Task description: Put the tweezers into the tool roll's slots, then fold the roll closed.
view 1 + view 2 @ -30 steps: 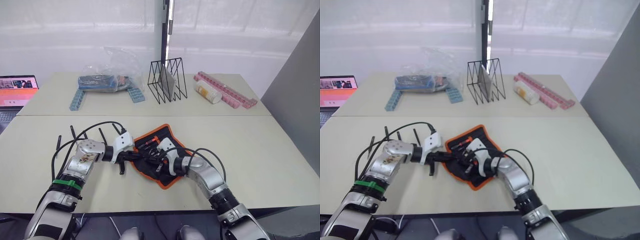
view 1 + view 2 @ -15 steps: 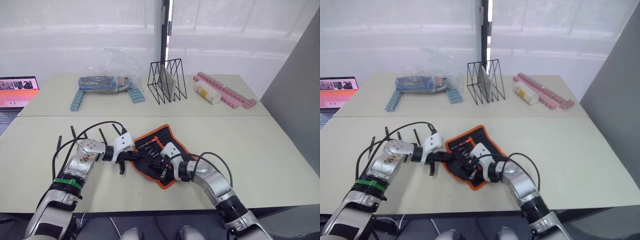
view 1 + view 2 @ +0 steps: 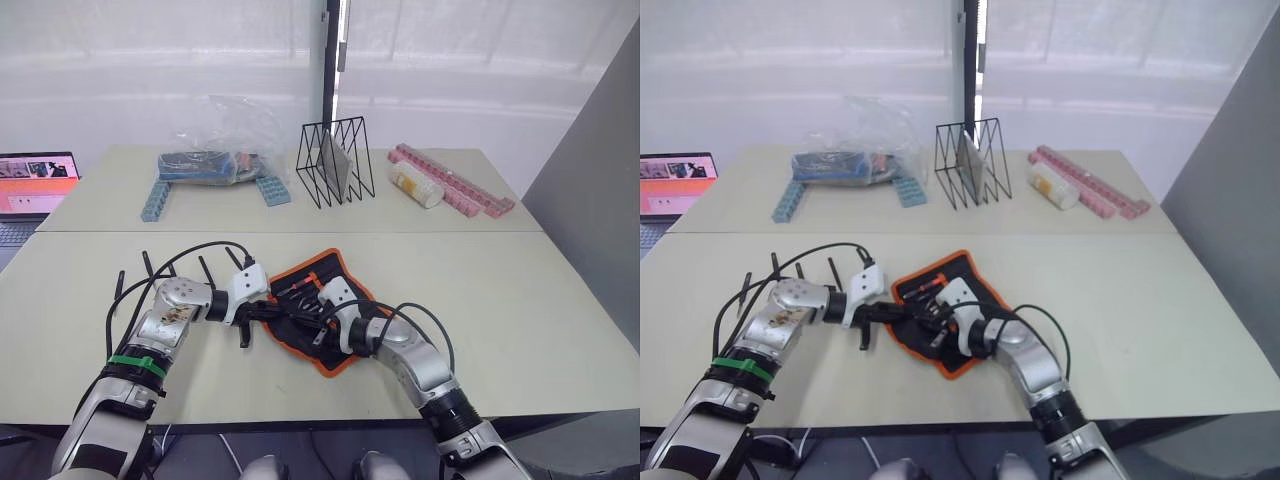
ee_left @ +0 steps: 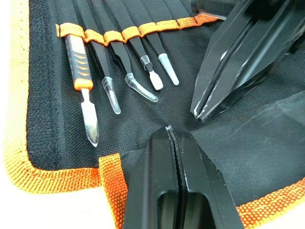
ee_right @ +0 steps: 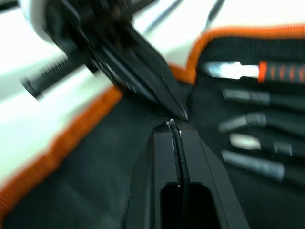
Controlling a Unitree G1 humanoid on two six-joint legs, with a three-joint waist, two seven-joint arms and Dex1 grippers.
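Beige table [image 3: 520, 300], white curtained wall [image 3: 480, 70].

— What sort of place have you got here?

— You're in a lab or test room: two plain pale desks [image 3: 520, 290] pushed together before a white curtained wall.

— What shows it?

— A laptop stands beside your far desk, which holds a bag of blue parts [image 3: 215, 160], a black wire rack [image 3: 335, 160] and pink trays [image 3: 455, 185].
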